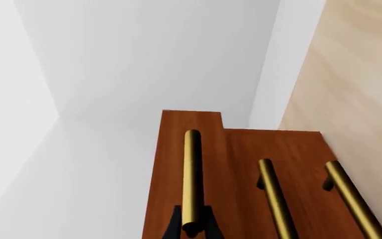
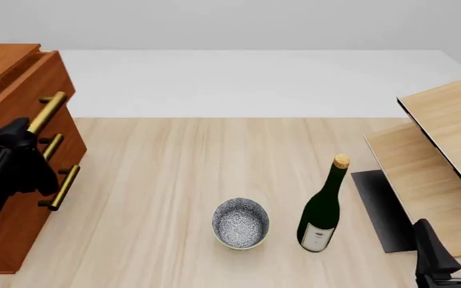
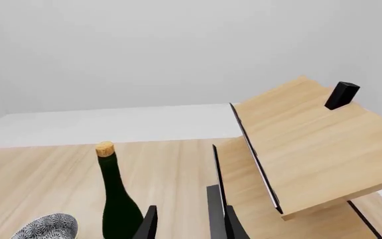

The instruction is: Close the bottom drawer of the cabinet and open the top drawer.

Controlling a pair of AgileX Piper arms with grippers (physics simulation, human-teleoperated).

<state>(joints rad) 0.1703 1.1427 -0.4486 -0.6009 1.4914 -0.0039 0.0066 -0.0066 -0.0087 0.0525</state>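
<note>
Gripping top drawer [image 2: 24, 81] handle | left end effector [image 1: 192, 225] clamped | right end effector [image 2: 446, 249] low, parted

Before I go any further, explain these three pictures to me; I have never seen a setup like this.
These are computer-rendered views of two robot arms at a wooden table. The wide picture comes from a fixed camera above and behind the arms. The other two come from small cameras mounted just behind each arm's pincer.

On the left stands the cabinet, a reddish-brown chest with three brass-handled drawers. The left pincer is closed around the handle of the top drawer, which already sticks out past the two below. The bottom drawer looks pushed in.

On the table sit a patterned bowl and a dark green corked bottle. Pale wooden boards lie to the right.

The right pincer waits at the near right, open and holding nothing.
</note>
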